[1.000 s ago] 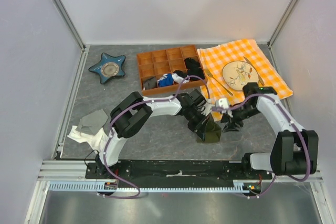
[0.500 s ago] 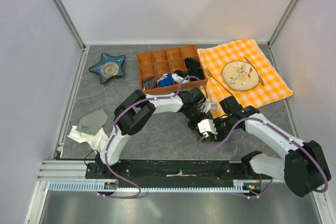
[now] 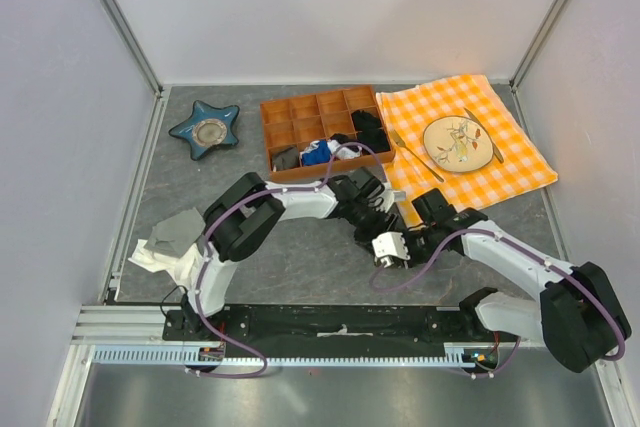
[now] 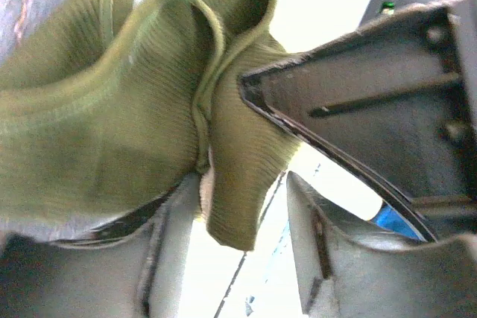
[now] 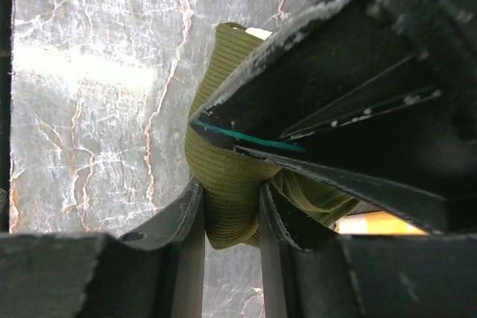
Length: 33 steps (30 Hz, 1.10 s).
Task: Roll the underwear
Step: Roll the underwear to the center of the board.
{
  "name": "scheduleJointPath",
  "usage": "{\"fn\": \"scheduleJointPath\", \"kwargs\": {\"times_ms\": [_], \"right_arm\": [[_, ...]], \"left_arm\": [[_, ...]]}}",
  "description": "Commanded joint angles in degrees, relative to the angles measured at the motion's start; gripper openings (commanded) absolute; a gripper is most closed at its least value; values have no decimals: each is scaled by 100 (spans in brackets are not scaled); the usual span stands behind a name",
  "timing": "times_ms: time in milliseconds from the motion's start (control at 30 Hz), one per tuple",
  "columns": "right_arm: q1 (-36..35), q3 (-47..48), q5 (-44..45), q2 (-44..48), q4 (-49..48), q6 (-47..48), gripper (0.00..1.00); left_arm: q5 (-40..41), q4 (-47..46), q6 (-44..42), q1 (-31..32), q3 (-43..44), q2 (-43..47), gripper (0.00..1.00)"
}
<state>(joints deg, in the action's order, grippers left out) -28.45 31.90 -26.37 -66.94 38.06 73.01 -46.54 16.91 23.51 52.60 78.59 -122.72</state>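
The underwear [image 4: 112,109] is olive-green ribbed cloth, bunched up close in both wrist views. My left gripper [image 4: 242,191] is open: a fold of the cloth hangs between its fingers, resting against the left one with a gap to the right one. My right gripper [image 5: 229,195] is shut on a thick fold of the underwear [image 5: 231,214] just above the grey marbled table. In the top view the two grippers meet mid-table, left gripper [image 3: 372,215] beside right gripper [image 3: 388,247], and they hide the cloth.
An orange compartment tray [image 3: 290,107] with small black, blue and white garments stands behind the grippers. An orange checked cloth [image 3: 520,162] with a plate [image 3: 455,140] lies at the right. A blue star dish [image 3: 204,130] sits back left. Grey and white cloths [image 3: 175,237] lie front left.
The left gripper has opened its jaws off the cloth. The right arm has swung in low to the left and its gripper has closed on the underwear.
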Motion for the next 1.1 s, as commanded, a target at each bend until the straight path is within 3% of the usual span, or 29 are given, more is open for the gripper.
{"fn": "scheduleJointPath", "kwargs": {"times_ms": [0, 267, 500, 600, 633, 800, 833, 1000, 1067], "right_arm": [[-56, -254, 528, -373, -1, -130, 29], [-47, -237, 431, -408, 61, -121, 27], [-47, -158, 344, -460, 105, -217, 27], [-21, -18, 194, -575, 210, -244, 27], [23, 52, 72, -688, 297, -235, 27], [243, 483, -298, -1163, 867, -77, 27], [356, 675, -394, -1355, 991, 45, 27], [577, 1362, -939, -2443, 2044, 494, 26], [595, 1696, -1028, -2779, 2283, 661, 26]], "left_arm": [[1366, -1276, 373, -302, -868, 816, 63], [1798, -1673, 444, -549, -1179, 1136, 67], [1903, -1419, 322, -540, -539, 618, 64], [1825, -1313, 277, -549, -450, 459, 54], [1755, -1287, 251, -549, -458, 433, 45], [1824, -1295, 181, -549, -739, 450, 19], [1955, -1330, 207, -549, -818, 485, 7], [2202, -1664, 435, -584, -1416, 906, 5], [2351, -1919, 576, -593, -1652, 1038, 17]]}}
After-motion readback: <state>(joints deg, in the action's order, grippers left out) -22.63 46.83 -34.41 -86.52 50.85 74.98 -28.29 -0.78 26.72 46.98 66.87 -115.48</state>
